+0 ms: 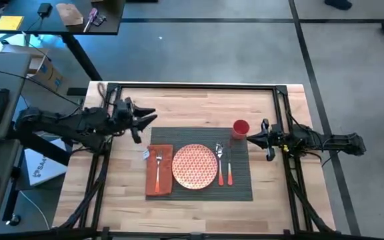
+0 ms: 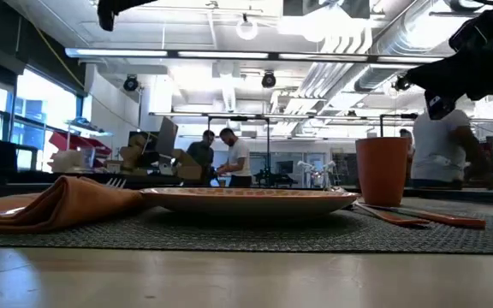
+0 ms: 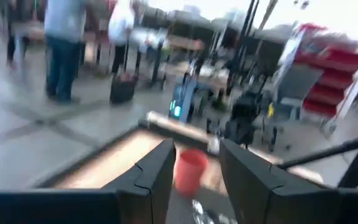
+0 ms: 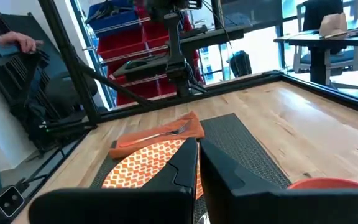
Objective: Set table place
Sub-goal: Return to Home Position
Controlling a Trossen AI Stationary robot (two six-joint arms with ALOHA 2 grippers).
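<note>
The left gripper hovers over bare wood just off the placemat's far-left corner, its fingers spread wide apart and holding nothing. Seen from above, the orange napkin lies at its 5 o'clock, near but not touching, on the left part of the mat with a fork resting on top. The small red cup stands well away at its 3 o'clock, and the left wrist view frames the cup between the open fingers.

The right gripper hangs at the mat's right edge. Its fingers are drawn together with only a sliver between them, and it grips nothing. The cup stands just beside it at 11 o'clock, on the mat's far-right corner. At its 8 o'clock lie two orange-handled pieces of cutlery, side by side. Past them the round orange patterned plate sits in the middle of the mat, the napkin close on its other side.

The mat itself lies flat on the middle of the light wood table, between the two arms.
</note>
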